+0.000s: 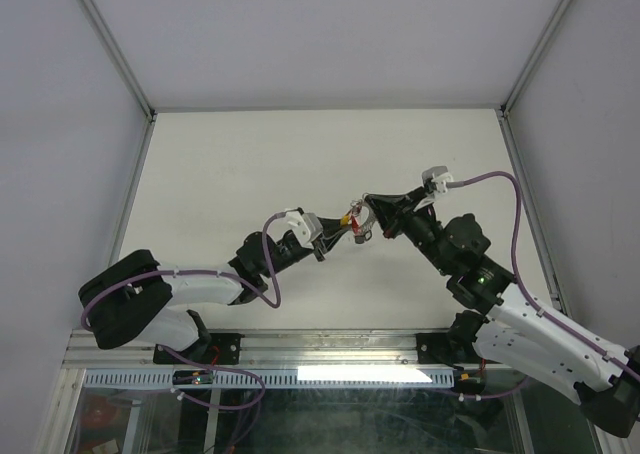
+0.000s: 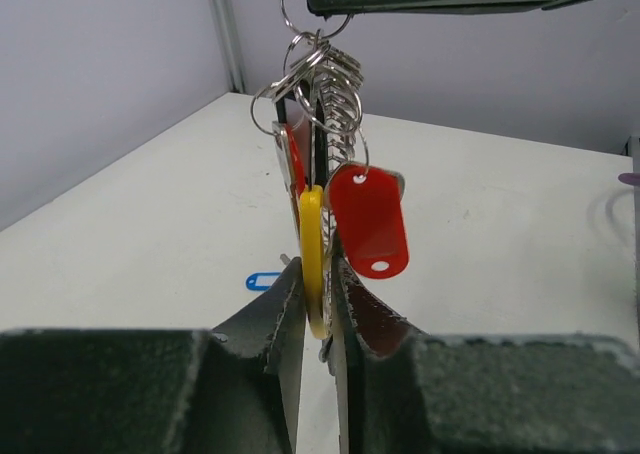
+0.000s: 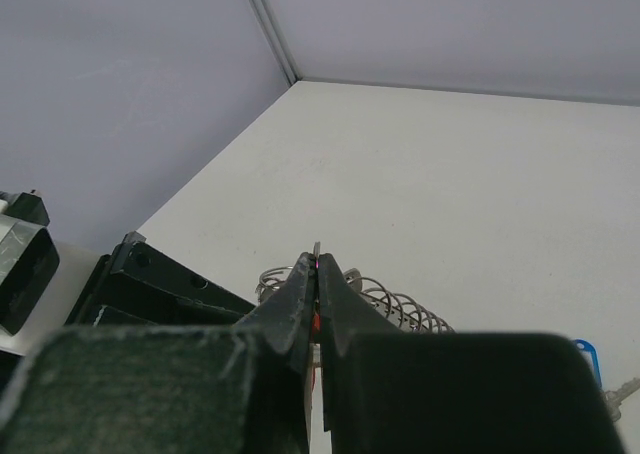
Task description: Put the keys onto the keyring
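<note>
left gripper (image 2: 318, 274) pinches yellow tag (image 2: 312, 224), keyring (image 2: 342, 94) hanging above.

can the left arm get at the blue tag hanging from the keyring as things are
Probably not yet: the left gripper is pinching the yellow tag hanging from the keyring. The blue tag itself hangs from the keyring too, so letting go should free the way.

The left gripper (image 2: 318, 266) pinches the yellow tag (image 2: 312, 239) hanging under the curly keyring (image 2: 343, 99) — a red tag (image 2: 368, 219) dangles beside it — and a blue bit (image 2: 262, 280), maybe another tag, hangs from the keyring too.
</note>
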You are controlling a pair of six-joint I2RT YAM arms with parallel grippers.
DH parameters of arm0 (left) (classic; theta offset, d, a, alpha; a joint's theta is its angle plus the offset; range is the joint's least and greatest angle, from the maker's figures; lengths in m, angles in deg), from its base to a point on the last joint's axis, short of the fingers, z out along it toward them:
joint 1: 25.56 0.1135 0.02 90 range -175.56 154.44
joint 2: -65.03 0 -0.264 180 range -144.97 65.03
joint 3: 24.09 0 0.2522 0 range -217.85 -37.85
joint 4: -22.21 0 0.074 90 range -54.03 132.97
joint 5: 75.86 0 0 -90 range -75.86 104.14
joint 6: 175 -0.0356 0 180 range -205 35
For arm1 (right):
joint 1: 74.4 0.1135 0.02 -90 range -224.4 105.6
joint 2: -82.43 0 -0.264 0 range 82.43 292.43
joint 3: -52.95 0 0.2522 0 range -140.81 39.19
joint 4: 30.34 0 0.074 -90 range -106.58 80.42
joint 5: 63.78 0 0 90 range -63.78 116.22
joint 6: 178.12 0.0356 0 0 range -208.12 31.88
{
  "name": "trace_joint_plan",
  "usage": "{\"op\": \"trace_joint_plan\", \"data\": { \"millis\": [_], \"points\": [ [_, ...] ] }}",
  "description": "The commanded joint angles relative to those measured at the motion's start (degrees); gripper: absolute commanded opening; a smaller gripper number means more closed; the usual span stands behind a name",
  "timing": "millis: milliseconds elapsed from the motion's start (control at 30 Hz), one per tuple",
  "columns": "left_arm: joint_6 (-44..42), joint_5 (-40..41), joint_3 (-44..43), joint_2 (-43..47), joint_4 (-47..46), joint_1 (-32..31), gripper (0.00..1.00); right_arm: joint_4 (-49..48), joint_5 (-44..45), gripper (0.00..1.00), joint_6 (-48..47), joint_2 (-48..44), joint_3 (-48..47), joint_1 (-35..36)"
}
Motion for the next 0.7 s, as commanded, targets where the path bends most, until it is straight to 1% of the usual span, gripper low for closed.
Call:
{"op": "trace_joint_plan", "data": {
  "millis": [0, 33, 100, 167, 233, 267, 400, 467, 533, 667],
  "points": [
    [-1.5, -3.8, -2.8, 0.6, -3.7, -0.5, 0.08, -4.9, 0.3, 0.00, 2.1, -2.4, -0.1, 0.2],
    [-2.1, -4.6, -3.3, 1.0, -2.4, -0.5, 0.01, -4.5, 0.8, 0.00, 2.0, -2.8, 0.1, 0.2],
    [-3.7, -6.4, -4.9, 2.7, 3.0, -0.5, 0.00, -3.5, 2.3, 0.00, 1.4, -3.6, 0.3, 0.1],
    [-5.5, -7.9, -7.2, 5.4, 12.2, -0.5, 0.00, -2.0, 4.6, 0.00, 0.2, -4.5, 0.5, 0.1],
    [-8.1, -8.3, -10.6, 8.4, 24.6, -0.3, 0.00, 0.0, 7.0, 0.01, -1.5, -5.1, 0.4, 0.1],
    [-8.7, -8.2, -12.3, 9.6, 30.5, -0.1, 0.00, 1.2, 8.7, 0.04, -2.3, -5.3, 0.3, 0.1],
    [-11.4, -8.0, -21.8, 12.6, 56.8, 2.0, 0.00, 4.6, 12.9, 0.24, -5.0, -5.3, -0.7, 0.1],
    [-13.5, -7.0, -27.4, 12.7, 69.8, 2.9, 0.00, 6.2, 14.9, 0.29, -6.2, -4.9, -1.5, 0.1],
    [-16.1, -5.4, -34.6, 10.9, 84.9, 3.9, 0.00, 8.8, 16.8, 0.35, -7.3, -4.0, -2.3, 0.1],
    [-19.6, 2.7, -52.5, 2.2, 113.8, 4.5, 0.00, 13.4, 22.0, 0.46, -7.6, -1.5, -4.1, 0.1]
  ]
}}
